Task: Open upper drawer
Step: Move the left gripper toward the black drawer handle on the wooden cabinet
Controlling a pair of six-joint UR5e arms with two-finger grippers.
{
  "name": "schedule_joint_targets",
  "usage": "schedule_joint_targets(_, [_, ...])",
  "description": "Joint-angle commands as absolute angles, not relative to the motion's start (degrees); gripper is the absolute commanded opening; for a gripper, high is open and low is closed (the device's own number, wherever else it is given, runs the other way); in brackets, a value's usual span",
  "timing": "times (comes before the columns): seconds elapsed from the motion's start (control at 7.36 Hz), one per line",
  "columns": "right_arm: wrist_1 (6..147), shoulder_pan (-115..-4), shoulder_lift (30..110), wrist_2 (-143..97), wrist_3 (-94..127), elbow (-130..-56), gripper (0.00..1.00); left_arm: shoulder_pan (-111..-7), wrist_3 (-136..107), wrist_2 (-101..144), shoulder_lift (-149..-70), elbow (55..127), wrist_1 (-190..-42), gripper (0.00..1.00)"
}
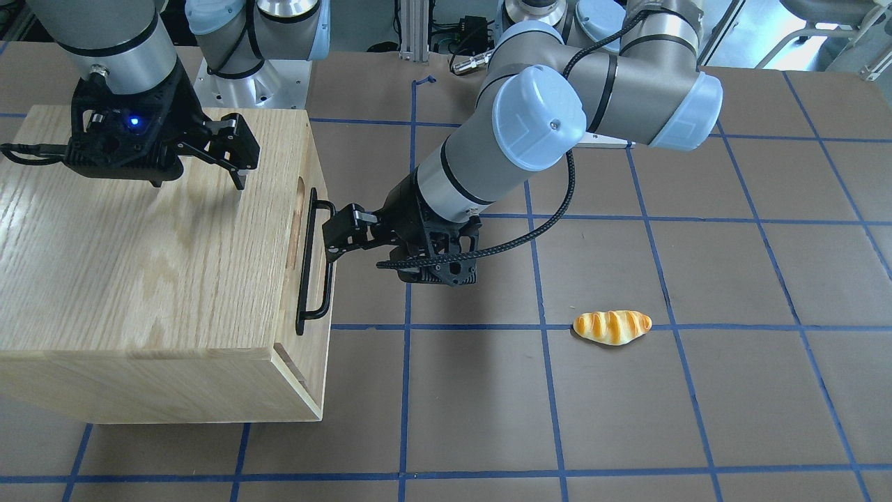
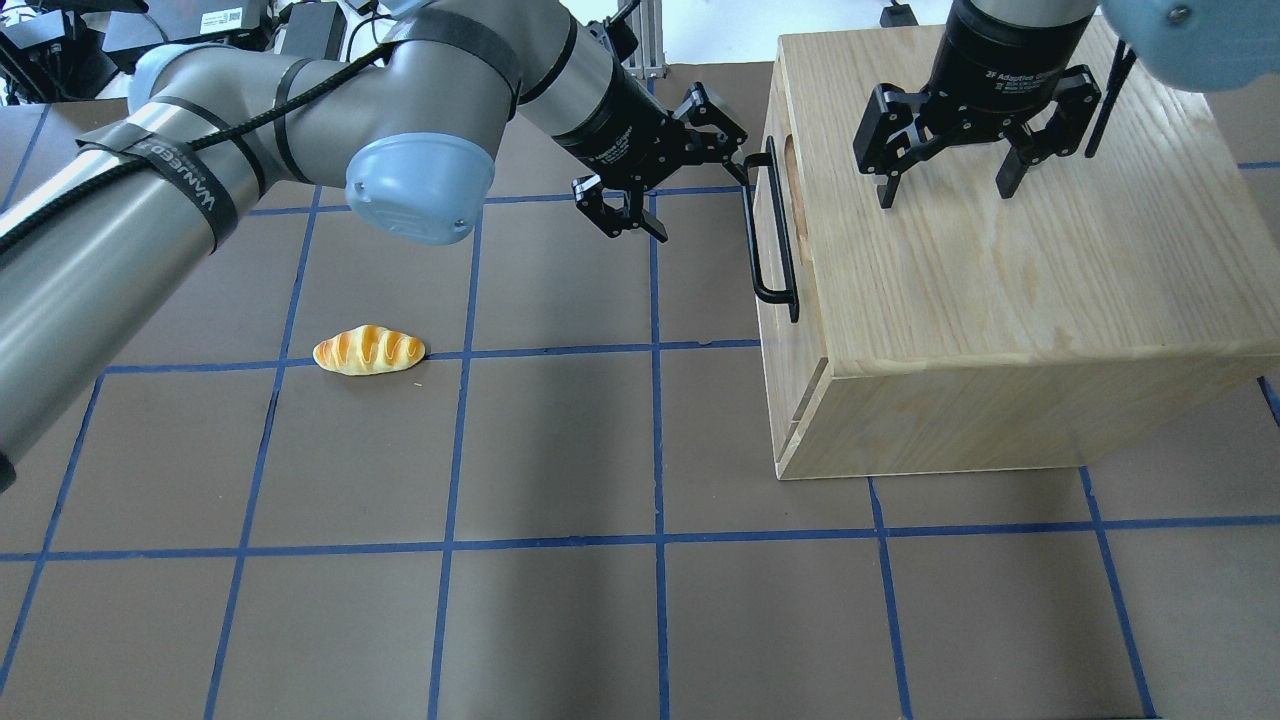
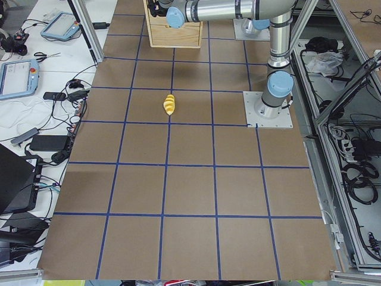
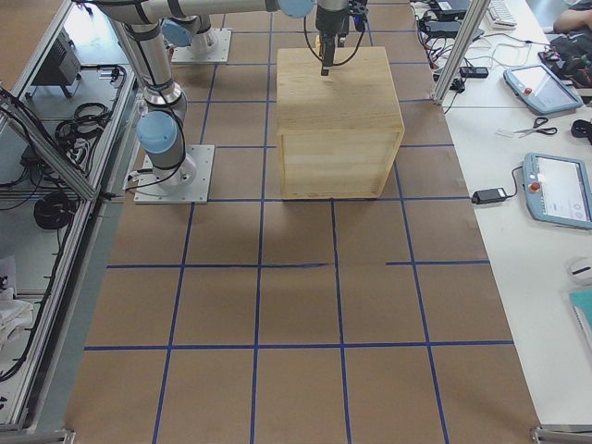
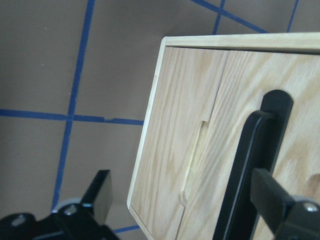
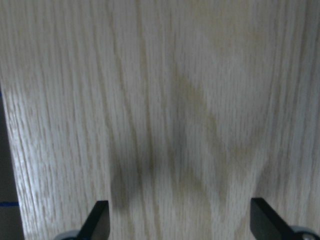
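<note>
The upper drawer's front panel (image 2: 772, 280) faces the left arm and sits flush in the oak cabinet (image 2: 1000, 290). Its black bar handle (image 2: 775, 235) and oval slot (image 2: 790, 165) show; the handle also shows in the front view (image 1: 312, 258) and the left wrist view (image 5: 245, 165). My left gripper (image 2: 700, 198) is open at the handle's far end. In the left wrist view (image 5: 185, 200) one finger (image 5: 272, 197) lies by the bar and the other (image 5: 100, 192) off the cabinet's edge. My right gripper (image 2: 945, 190) is open and empty, just above the cabinet top (image 6: 180, 125).
A bread roll (image 2: 368, 350) lies on the brown mat to the left of the cabinet in the top view, to its right in the front view (image 1: 612, 326). The cabinet stands at the mat's right side. Blue tape lines grid the mat.
</note>
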State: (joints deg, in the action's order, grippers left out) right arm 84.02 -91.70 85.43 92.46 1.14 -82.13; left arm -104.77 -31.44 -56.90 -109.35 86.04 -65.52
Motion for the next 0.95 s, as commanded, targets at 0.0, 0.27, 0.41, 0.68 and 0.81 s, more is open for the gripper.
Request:
schedule_joint_targets(0.0, [84.0, -91.7, 85.4, 92.5, 1.1, -82.1, 1.0, -105.4, -31.5, -56.7, -110.3, 86.3, -65.1, 1.0])
schedule_joint_targets(0.27, [84.0, -91.7, 85.4, 92.5, 1.1, -82.1, 1.0, -105.7, -31.5, -56.7, -110.6, 86.7, -64.1, 1.0])
schedule_joint_targets(0.41, [84.0, -91.8, 85.4, 92.5, 1.1, -82.2, 1.0, -106.1, -31.3, -56.7, -110.5, 86.9, -64.2, 1.0])
schedule_joint_targets(0.68, [84.0, -91.8, 85.4, 92.5, 1.1, -82.1, 1.0, -106.2, -31.0, -57.0, -110.6, 87.5, -64.0, 1.0])
schedule_joint_targets(0.81, [84.0, -91.8, 85.4, 92.5, 1.1, -82.1, 1.0, -106.2, -30.9, -57.9, -110.6, 88.0, -63.9, 1.0])
